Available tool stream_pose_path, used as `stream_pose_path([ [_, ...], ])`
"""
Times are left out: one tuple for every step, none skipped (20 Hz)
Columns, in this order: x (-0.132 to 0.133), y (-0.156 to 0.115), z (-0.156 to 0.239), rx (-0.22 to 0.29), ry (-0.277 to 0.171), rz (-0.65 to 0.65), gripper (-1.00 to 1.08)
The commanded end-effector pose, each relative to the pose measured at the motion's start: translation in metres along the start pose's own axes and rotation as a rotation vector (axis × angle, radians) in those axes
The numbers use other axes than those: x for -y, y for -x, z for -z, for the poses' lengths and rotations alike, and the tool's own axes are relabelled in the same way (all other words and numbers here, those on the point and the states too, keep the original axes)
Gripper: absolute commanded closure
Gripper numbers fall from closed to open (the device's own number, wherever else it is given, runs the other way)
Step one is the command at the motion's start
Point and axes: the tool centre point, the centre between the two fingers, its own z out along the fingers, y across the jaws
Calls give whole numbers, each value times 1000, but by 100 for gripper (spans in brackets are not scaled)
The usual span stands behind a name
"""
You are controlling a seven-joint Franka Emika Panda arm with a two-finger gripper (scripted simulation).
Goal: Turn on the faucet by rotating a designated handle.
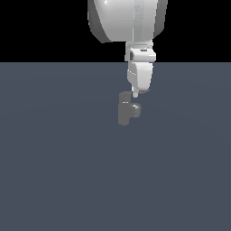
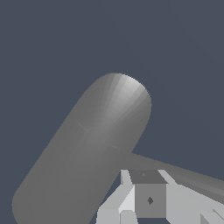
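Standing upright on the slate-blue desk (image 1: pixel 54 171): faucet (image 1: pixel 123 113), dull-grey matte metal, short cylinder with stubby rounded side spout. Handle (image 2: pixel 188 177), thin tapering grey lever, joins the faucet's top. Tool (image 1: pixel 135 94), glossy white, blocky, hangs right at the faucet's top beside the handle; opening and contact cannot be told.

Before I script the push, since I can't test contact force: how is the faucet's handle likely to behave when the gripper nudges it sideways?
The handle looks like thin, rigid grey metal, so it probably won't flex. Joined to the faucet body, it likely pivots rather than slides. Its smooth taper could let the gripper slip off.
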Motion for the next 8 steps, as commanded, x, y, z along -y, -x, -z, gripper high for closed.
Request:
stream_pose_path([
  [3, -31, -1, -11, -6, -34, 108],
  [5, -35, -1, -11, -6, -36, 108],
  [6, -39, -1, -12, -5, -38, 108],
  [8, -43, -1, -12, -5, -40, 108],
  [9, -46, -1, -13, -5, -42, 108],
  [11, -50, -1, -13, -5, -44, 108],
  [12, -54, -1, -13, -5, -45, 108],
  [12, -54, -1, -13, -5, -45, 108],
])
